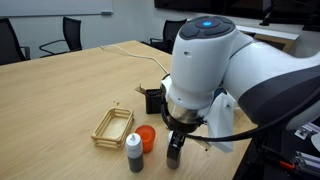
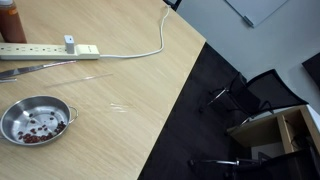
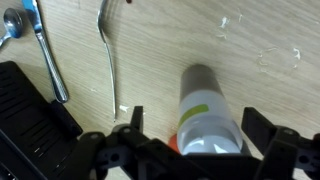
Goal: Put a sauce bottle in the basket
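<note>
A steel bowl (image 2: pixel 22 110) (holding reddish bits (image 2: pixel 42 129)) sits near a white power strip (image 2: pixel 50 49).

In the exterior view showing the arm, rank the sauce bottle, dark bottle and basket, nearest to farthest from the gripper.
1. Sauce bottle, right beside the gripper.
2. Dark bottle, just beyond it, nearer the camera.
3. Basket, farthest, past both bottles.
</note>
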Robot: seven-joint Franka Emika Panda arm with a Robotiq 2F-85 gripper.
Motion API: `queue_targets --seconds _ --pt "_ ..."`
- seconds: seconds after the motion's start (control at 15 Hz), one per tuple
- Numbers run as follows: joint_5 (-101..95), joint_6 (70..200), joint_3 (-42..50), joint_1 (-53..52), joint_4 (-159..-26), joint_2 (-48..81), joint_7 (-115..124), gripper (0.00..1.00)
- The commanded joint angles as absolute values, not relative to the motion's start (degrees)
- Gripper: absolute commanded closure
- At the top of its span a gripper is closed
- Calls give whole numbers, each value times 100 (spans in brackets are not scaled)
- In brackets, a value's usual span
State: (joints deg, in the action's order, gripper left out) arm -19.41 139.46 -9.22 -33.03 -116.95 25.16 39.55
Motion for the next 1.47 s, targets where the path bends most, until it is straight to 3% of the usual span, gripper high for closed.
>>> queue_targets --seconds 0.0,0.33,0.47,0.53,1.0,1.4 --pt "-1955 14005 -849 -3362 -11646 2573 4138 0" --pt "-1658 14134 -955 -3239 -11715 2584 3992 0" --pt "-1584 14187 -952 -3237 -11735 2568 3984 11" --pt "-1566 14217 -944 -3243 -11749 2558 3994 29" --pt "-1354 14537 -952 -3196 -11895 2480 3979 73" --pt "-1363 14497 -857 -3243 -11944 2213 4134 73"
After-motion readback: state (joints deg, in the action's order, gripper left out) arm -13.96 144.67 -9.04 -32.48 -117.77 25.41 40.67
